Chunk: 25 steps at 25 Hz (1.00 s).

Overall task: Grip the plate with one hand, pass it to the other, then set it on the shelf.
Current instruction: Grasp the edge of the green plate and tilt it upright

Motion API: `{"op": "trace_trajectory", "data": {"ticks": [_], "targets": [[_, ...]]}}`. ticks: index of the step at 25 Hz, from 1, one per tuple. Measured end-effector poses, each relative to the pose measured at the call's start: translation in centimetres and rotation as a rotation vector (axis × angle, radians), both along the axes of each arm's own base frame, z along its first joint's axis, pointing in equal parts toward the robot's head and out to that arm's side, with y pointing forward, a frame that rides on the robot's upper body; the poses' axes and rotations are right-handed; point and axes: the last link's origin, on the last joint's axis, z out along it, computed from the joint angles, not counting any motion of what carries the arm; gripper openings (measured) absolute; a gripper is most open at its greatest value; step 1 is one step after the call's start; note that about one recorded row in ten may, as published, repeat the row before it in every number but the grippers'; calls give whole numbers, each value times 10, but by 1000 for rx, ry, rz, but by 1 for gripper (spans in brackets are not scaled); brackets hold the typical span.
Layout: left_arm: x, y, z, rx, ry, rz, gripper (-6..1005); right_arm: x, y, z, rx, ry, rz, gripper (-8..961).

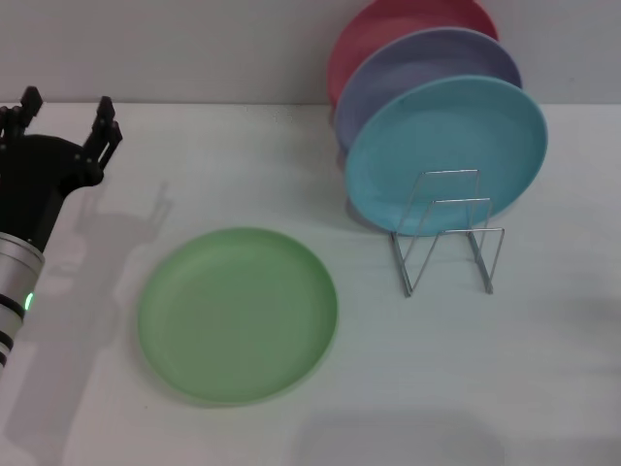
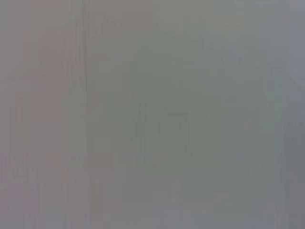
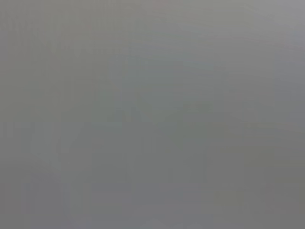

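One green plate (image 1: pixel 238 316) lies flat on the white worktop (image 1: pixel 543 369), in the middle and toward the front, touching nothing. It lies there, I think, because no grip has begun, so the whole task is still ahead. The left tool (image 1: pixel 66 121) hangs above the far left of the worktop, well apart from the plate, with its two black fingers (image 1: pixel 105 124) spread wide and nothing between them. This wide stance looks to me like readiness to come down over the plate's rim. The right tool shows in no view, and both wrist views give only plain grey.

The wire shelf (image 1: pixel 448 233) stands to the right and behind the plate. Three other plates lean upright at its back part: a turquoise plate (image 1: pixel 446 155) in front, a lavender plate (image 1: pixel 427 68) behind it, a pink plate (image 1: pixel 388 39) last. The front loops of the shelf seem free, probably for the green one.

The plate is round, pale green and matte, with a shallow raised rim. That low rim may be hard to pinch while it lies flat.
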Motion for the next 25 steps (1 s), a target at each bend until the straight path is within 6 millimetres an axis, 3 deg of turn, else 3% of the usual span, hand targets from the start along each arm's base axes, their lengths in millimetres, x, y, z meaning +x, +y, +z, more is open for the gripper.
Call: {"op": "trace_trajectory", "data": {"ticks": [8, 14, 25], "targets": [[18, 5, 14, -65, 2, 15, 803, -1, 1, -1, -3, 0, 3, 772], [57, 17, 36, -318, -34, 166, 803, 0, 0, 0, -3, 0, 0, 772], [80, 25, 54, -678, 62, 448, 802, 1, 0, -1, -8, 1, -5, 772]]}}
